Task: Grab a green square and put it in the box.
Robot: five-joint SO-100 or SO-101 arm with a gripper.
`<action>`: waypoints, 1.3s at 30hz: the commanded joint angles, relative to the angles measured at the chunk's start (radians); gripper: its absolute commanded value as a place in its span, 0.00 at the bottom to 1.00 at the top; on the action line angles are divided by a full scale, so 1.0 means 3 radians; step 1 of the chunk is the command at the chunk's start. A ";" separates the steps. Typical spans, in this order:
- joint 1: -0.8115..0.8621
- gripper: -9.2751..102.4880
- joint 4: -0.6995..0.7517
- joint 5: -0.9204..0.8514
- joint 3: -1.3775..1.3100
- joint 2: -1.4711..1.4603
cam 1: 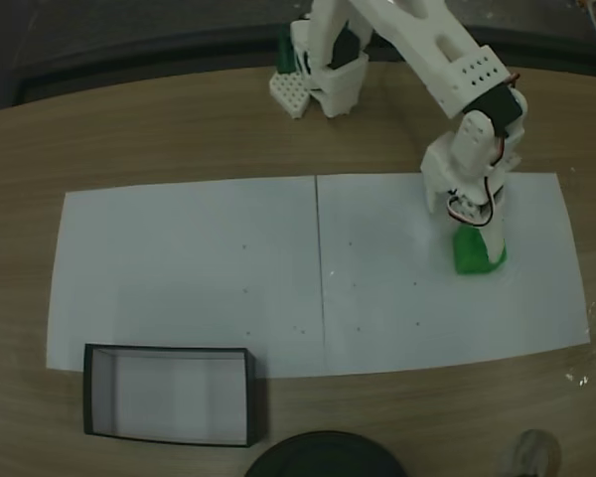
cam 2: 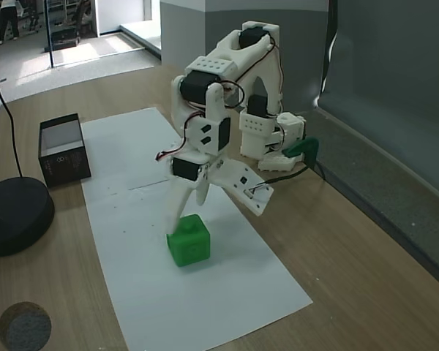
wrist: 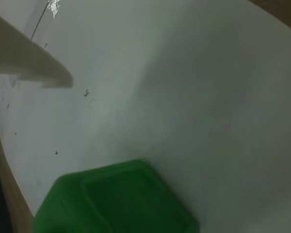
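Green square (cam 2: pixel 189 240) on paper, black box (cam 1: pixel 169 395) holding nothing

No words, numbers or brand names can be read anywhere. The one sign-like mark is a small pale printed emblem on the black outer wall of the box (cam 2: pixel 64 166) in a fixed view, on the side facing the round black base (cam 2: pixel 14 216); it is too small and blurred to make out as letters or a logo. The green square (cam 2: pixel 189 240) and the white paper (cam 1: pixel 189 268) carry no print, only scattered dark specks on the paper.
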 commanded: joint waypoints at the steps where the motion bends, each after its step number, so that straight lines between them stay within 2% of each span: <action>1: -0.0031 0.48 0.0102 0.0005 -0.0399 -0.0036; 11: -0.0072 0.48 0.0470 -0.0036 -0.1283 -0.0557; 25: -0.0194 0.48 0.0552 -0.0036 -0.1473 -0.0879; 27: -0.0194 0.45 0.0552 -0.0036 -0.1473 -0.0879; 32: -0.0189 0.29 0.0552 -0.0036 -0.1473 -0.0879; 39: -0.0189 0.23 0.0552 -0.0036 -0.1452 -0.0869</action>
